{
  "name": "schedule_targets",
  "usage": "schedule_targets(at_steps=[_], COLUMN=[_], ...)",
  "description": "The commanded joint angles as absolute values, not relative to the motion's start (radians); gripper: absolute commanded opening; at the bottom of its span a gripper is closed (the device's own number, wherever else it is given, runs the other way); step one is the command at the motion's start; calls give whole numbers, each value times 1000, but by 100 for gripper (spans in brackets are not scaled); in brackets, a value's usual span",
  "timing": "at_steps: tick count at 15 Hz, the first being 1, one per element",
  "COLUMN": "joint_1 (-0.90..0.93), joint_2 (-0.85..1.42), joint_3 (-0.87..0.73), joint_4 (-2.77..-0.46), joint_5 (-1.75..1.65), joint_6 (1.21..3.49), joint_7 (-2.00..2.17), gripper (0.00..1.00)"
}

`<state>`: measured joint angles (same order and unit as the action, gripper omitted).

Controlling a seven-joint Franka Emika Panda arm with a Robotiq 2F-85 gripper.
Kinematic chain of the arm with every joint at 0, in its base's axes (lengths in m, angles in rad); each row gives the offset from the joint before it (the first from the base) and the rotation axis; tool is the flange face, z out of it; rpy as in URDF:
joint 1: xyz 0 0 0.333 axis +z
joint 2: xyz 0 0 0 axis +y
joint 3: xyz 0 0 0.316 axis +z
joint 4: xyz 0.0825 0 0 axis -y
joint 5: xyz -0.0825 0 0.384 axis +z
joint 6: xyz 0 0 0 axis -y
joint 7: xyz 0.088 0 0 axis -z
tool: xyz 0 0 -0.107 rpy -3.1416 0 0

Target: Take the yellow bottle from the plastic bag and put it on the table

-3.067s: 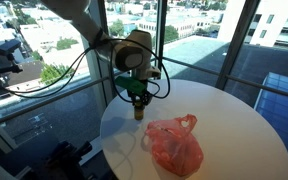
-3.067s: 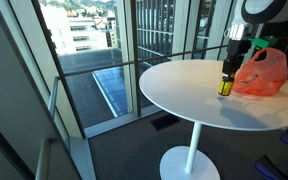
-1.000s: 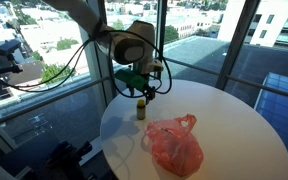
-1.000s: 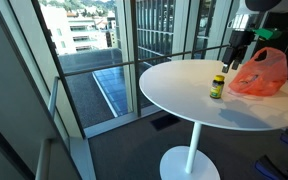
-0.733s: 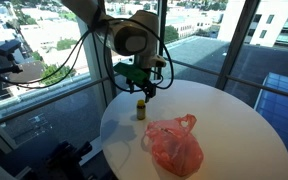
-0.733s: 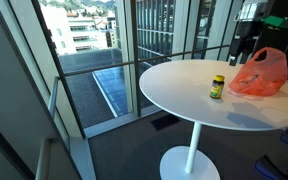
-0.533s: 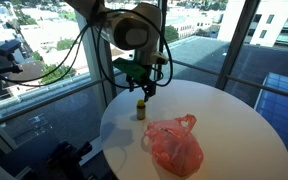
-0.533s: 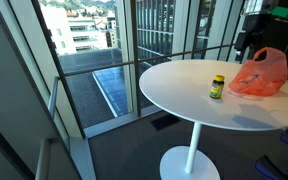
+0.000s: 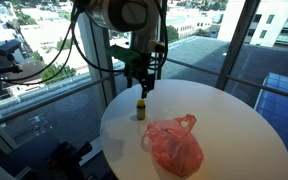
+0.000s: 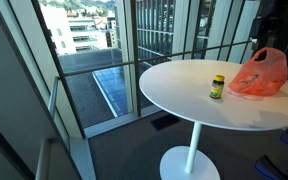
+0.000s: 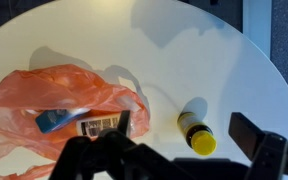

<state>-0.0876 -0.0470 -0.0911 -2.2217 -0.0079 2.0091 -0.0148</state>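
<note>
The round white desk [image 9: 234, 120] carries the orange plastic bag [image 9: 174, 146] and, near it but not touching, the yellow bottle [image 9: 140, 108], which stands upright close to the window-side edge. The fingers [image 9: 141, 86] hang higher than its cap and off to one side, spread apart and empty. The bottle's long axis points up, so the placing looks done.
</note>
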Motion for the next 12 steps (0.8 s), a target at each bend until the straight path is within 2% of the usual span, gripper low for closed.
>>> schedule_targets(at_steps=[1,6,12], joint_1=[-95,-100,-98], joint_2=[-132,-207,-193], joint_3=[-96,-102,-104], joint_4=[-2234,-2240,-2228], joint_5=[-22,-13,-10], joint_6=[1946,1913,1918], joint_7=[13,8,-9], gripper=[100,100,100])
